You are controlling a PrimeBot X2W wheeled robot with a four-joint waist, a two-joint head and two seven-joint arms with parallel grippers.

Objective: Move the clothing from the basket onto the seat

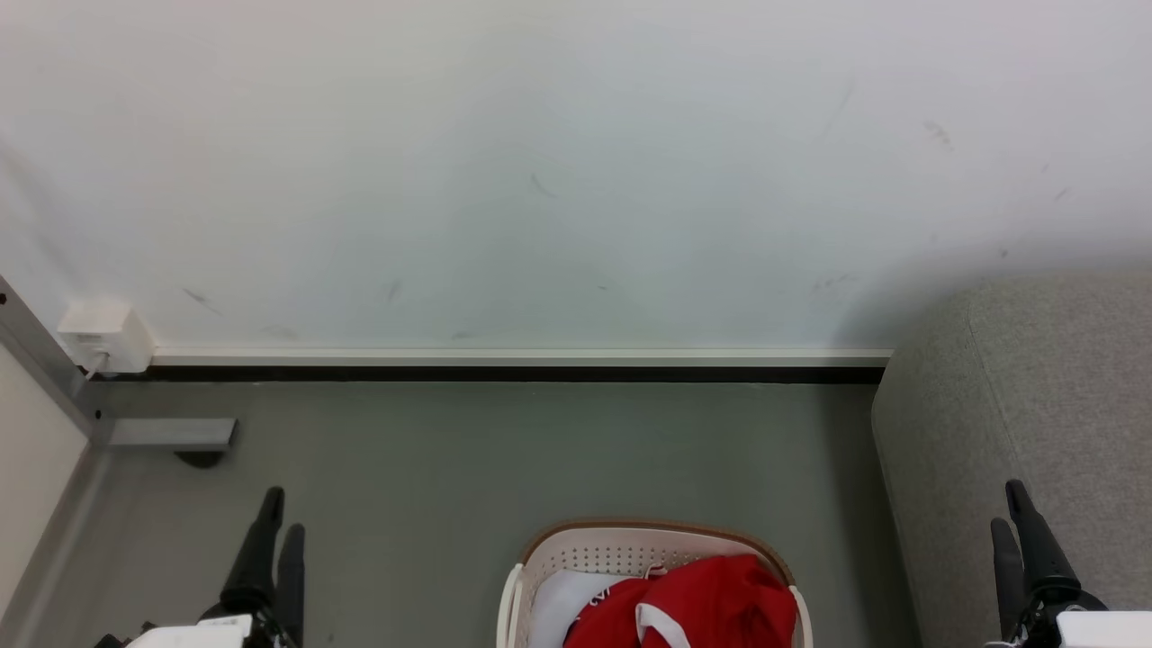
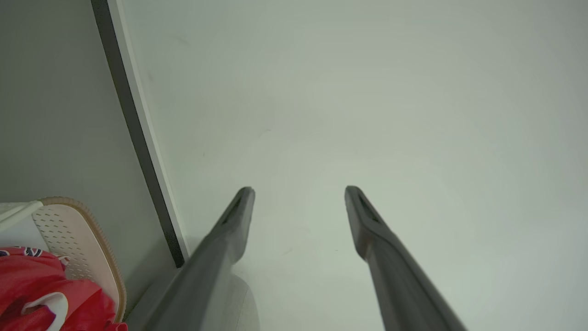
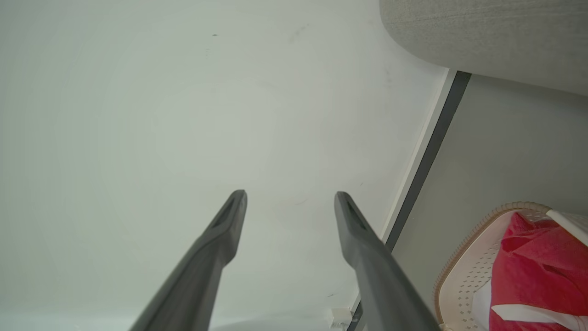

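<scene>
Place: you're in a home-like living room.
Furniture: you see a grey fabric sofa [image 1: 1035, 405] against the white wall [image 1: 540, 180].
Laundry: a basket [image 1: 648, 527] of red clothing [image 1: 720, 594] sits on the grey floor [image 1: 495, 450].

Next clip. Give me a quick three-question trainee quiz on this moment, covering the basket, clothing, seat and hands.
1. True or false: the clothing lies inside the basket.
2. In the head view, on which side of the basket does the seat stand? A: the robot's left. B: the robot's right. C: directly behind it.
3. Fill in: the left hand and the right hand are both ____ and hold nothing.
Key: 1 true; 2 B; 3 open.
</scene>
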